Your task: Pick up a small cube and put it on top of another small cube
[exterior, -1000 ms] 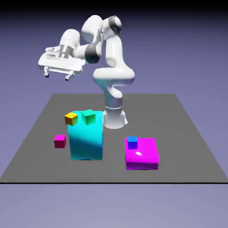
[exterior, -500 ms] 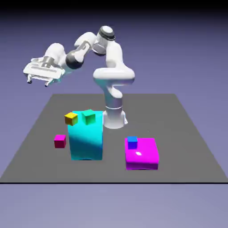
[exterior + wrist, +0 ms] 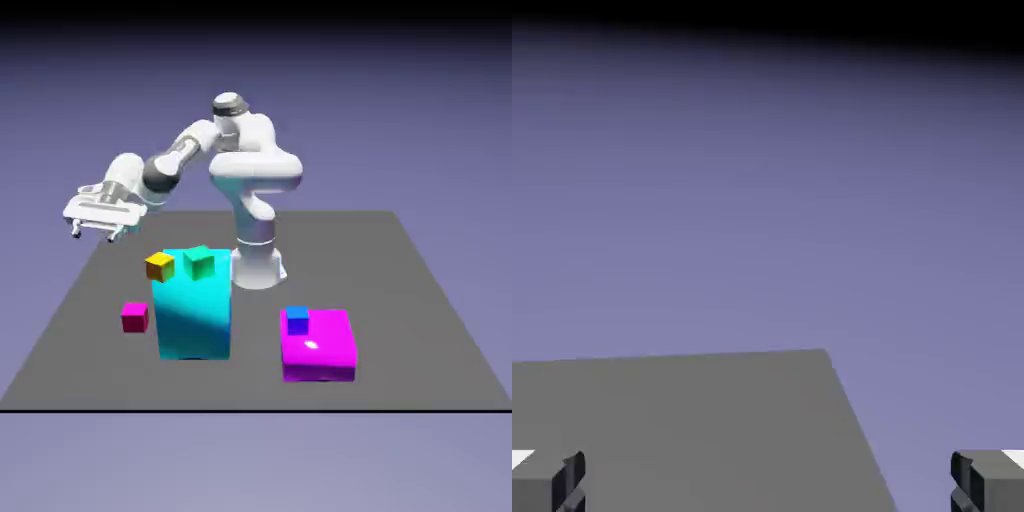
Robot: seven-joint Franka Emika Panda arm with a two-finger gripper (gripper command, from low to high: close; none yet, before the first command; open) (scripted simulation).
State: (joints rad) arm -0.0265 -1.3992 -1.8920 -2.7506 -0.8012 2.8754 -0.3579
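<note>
**Gripper hovering wide and empty, off the table's corner**

The gripper (image 3: 93, 232) is hanging in the air with its jaws spread wide and nothing between them. In the hand view the two fingertips (image 3: 567, 482) are sitting at opposite bottom corners, looking across a bare corner of the grey table (image 3: 692, 420) into the backdrop. The small magenta cube (image 3: 134, 317) is resting on the table well below the hand. Just beyond it, the tall cyan block (image 3: 192, 318) is carrying a yellow cube (image 3: 159, 266) and a green cube (image 3: 199, 263). Farther off, a blue cube (image 3: 297, 320) is sitting on the flat magenta block (image 3: 320, 346).
</note>
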